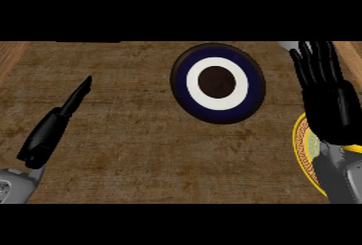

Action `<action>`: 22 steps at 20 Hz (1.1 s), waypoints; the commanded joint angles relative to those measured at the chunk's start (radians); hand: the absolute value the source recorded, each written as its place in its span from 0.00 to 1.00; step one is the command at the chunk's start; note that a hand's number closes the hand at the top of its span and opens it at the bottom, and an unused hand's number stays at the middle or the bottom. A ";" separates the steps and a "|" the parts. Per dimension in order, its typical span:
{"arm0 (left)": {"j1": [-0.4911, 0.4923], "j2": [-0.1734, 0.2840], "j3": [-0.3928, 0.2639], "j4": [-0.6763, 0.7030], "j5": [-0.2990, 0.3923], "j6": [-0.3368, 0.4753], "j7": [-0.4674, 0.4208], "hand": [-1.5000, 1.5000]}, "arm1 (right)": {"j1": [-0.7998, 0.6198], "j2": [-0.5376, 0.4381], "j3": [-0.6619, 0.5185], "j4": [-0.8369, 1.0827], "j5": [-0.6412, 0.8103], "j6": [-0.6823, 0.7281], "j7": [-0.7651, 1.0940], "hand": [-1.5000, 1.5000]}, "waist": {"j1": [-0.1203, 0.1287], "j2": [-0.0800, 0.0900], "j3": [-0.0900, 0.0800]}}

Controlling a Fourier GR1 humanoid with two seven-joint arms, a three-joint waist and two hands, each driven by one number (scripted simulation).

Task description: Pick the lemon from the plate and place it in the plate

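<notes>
From the head view, a brown, grainy worktop fills the scene. A dark-rimmed plate with a navy ring, a white ring and a dark brown centre lies toward the upper middle, bare of any object. At the right edge, a yellow plate with a patterned border shows only partly, most of it covered by the right forearm. The right hand extends above that plate toward the far edge, fingers straight and slightly spread, holding nothing. A small pale shape peeks out beside its fingertips at the top; what it is cannot be told. Only a sliver of the lemon is visible, on the yellow plate beside the right wrist. At the left, the left hand appears edge-on, fingers straight and together, pointing up and to the right, holding nothing, well apart from both plates.
</notes>
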 commanded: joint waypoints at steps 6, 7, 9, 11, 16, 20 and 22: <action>-0.054 -0.100 0.119 -0.023 0.140 0.052 0.051 0.50 | 0.050 -0.234 0.368 0.030 0.212 0.465 -0.052 1.00 | 0.041 0.013 0.006; -0.020 -0.077 0.084 -0.013 0.113 0.031 0.048 0.50 | -0.037 -0.411 0.230 0.040 0.444 0.301 -0.016 1.00 | 0.004 -0.028 -0.036; -0.021 -0.098 0.103 -0.009 0.144 0.042 0.064 0.50 | -0.015 -0.493 0.316 0.061 0.614 0.313 -0.031 1.00 | 0.011 -0.006 -0.010; -0.046 -0.111 0.136 -0.029 0.184 0.052 0.102 0.50 | 0.131 -0.395 0.352 0.169 0.708 0.156 -0.136 1.00 | -0.007 0.010 0.013; -0.041 -0.101 0.168 -0.036 0.196 0.043 0.135 0.50 | 0.371 -0.272 0.268 0.327 0.576 0.018 -0.597 0.00 | -0.021 0.005 0.012; -0.060 -0.110 0.204 -0.032 0.216 0.002 0.136 0.50 | 0.278 -0.317 0.120 0.452 0.477 0.123 -0.786 0.00 | -0.006 0.004 0.010; -0.026 -0.121 0.201 -0.102 0.191 0.025 0.193 0.50 | 0.263 -0.325 0.103 0.358 0.507 0.120 -0.695 0.00 | -0.005 0.001 0.009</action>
